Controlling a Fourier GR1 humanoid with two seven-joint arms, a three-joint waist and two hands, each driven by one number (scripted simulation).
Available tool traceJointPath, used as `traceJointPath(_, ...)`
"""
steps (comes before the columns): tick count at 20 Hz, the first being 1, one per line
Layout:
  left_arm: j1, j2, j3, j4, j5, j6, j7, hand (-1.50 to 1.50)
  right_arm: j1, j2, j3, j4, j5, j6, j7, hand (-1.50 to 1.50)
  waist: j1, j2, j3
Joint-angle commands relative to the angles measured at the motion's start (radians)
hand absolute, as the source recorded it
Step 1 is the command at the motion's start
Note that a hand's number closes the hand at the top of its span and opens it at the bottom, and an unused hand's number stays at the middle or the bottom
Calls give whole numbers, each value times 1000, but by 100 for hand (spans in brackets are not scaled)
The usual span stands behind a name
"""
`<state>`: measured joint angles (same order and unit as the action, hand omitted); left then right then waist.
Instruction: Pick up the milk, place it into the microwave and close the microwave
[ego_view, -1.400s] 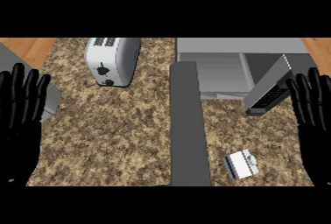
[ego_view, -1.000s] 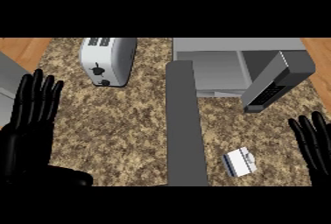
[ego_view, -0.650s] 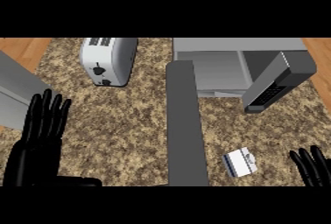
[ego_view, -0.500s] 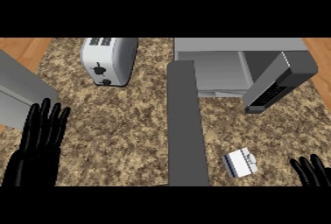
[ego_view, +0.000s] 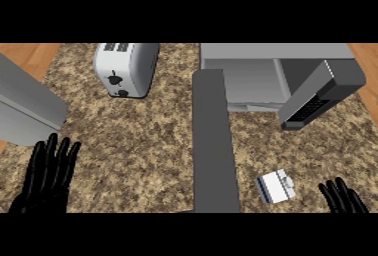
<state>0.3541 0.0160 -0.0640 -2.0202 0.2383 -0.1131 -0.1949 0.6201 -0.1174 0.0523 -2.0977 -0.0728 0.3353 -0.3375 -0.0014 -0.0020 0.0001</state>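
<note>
Since the milk carton (ego_view: 275, 186) lies tipped on the worktop (ego_view: 148, 150) — light, stiff-sided — wrap your open right hand (ego_view: 341, 197) across its flat sides.

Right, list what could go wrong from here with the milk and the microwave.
1. The milk lies on its side beside the microwave's open door; the right hand might nudge it against that.
2. The microwave door hangs open over the route; the carried milk could clip it.
</note>
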Motion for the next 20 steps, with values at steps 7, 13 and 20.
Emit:
traceJointPath(7, 132, 36, 39, -28, 51, -71, -90, -150, -66, 95, 38, 219, 124, -80, -104, -150, 4, 0, 0)
traceJointPath(13, 127, 44, 50, 28, 51, -104, -127, -150, -184, 61, -103, 500, 114, -95, -244, -150, 4, 1, 0)
traceJointPath(20, 199, -5, -26, 1, -23, -72, -196, -150, -288, 29, -183, 738, 130, -124, -363, -150, 6, 1, 0)
